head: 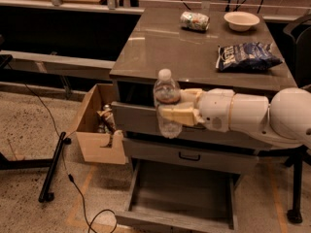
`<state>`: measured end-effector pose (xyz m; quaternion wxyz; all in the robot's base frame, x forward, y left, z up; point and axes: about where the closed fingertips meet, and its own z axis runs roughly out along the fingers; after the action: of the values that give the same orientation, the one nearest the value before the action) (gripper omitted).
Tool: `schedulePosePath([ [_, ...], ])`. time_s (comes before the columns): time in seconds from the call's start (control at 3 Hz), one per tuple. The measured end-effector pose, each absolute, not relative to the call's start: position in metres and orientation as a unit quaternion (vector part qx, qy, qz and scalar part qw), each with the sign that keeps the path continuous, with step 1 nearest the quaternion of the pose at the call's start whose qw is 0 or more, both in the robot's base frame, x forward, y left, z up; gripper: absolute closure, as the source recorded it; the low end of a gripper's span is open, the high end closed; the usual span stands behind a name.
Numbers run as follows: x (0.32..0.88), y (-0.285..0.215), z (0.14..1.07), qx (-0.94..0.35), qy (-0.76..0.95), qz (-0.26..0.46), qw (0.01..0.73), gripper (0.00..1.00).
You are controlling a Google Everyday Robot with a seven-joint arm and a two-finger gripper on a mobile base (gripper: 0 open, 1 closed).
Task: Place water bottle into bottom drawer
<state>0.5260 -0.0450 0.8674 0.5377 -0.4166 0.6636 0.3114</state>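
Observation:
The water bottle (167, 102), clear and ribbed with a white cap, is upright in my gripper (176, 109), which is shut on its middle. I hold it in the air in front of the cabinet's top drawer, near the cabinet's left front corner. My white arm reaches in from the right. The bottom drawer (181, 196) is pulled open below the bottle and slightly to the right; its flat grey floor shows nothing in it.
On the cabinet top (165, 47) lie a crushed green-white can (194, 21), a white bowl (241, 20) and a blue chip bag (247, 57). A cardboard box (97, 130) with items stands left of the cabinet. Cables and a black stand leg (52, 166) lie on the floor.

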Motion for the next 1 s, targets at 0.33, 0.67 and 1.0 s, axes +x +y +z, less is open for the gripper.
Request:
schedulePosePath([
  [0.33, 0.508, -0.037, 0.861, -0.440, 0.656, 0.334, 0.515, 1.00],
  [0.67, 0.502, -0.028, 0.819, -0.450, 0.664, 0.336, 0.494, 1.00],
  [1.0, 0.497, -0.028, 0.750, -0.492, 0.680, 0.302, 0.453, 1.00],
])
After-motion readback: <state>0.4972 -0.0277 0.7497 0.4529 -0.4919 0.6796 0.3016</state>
